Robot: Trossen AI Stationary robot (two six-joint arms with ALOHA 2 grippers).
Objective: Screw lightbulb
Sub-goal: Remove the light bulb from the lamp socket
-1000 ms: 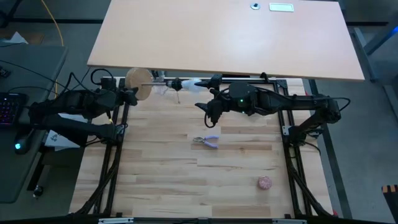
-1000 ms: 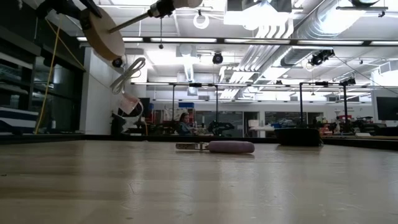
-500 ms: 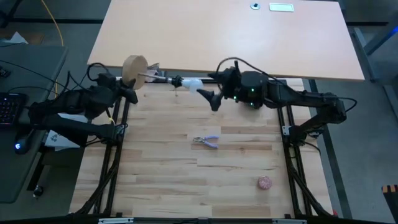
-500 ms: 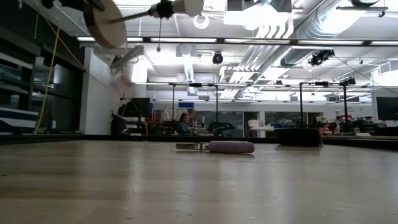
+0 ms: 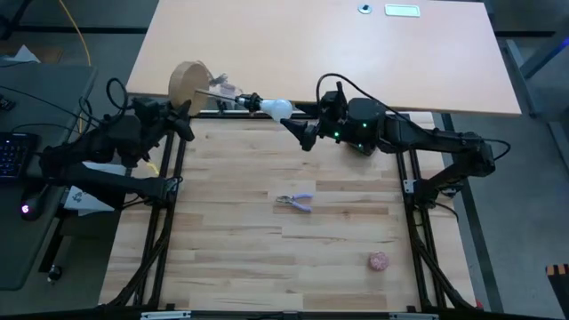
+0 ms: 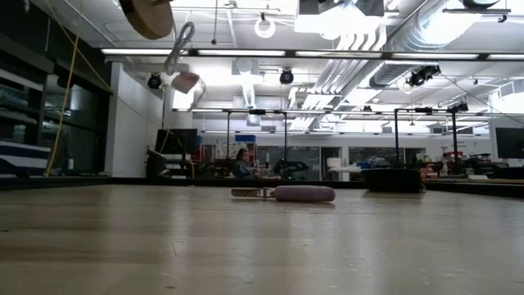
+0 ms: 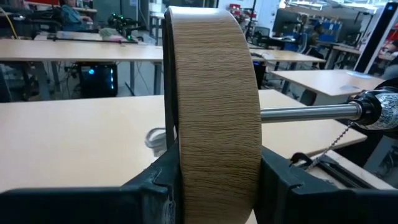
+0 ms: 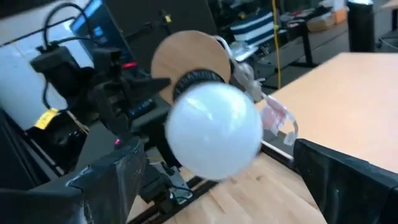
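One lightbulb [image 5: 277,108], one wooden disc [image 5: 187,82], one pink ball [image 5: 379,260], one pliers [image 5: 295,201].

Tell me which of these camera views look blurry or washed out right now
Right wrist view: the lightbulb is soft with motion blur, its white head nearly blown out. Low view: bright ceiling lights glare, near tabletop out of focus. Left wrist view: wooden disc crisp. High view: evenly lit, sharp.

Legible text: none | Labels, brands, numbers, signs: none readable in any view | White tag [image 5: 402,11] on far tabletop [image 5: 338,53]: markings too small to read | Yellow tag [image 8: 46,118] on cable: no readable characters
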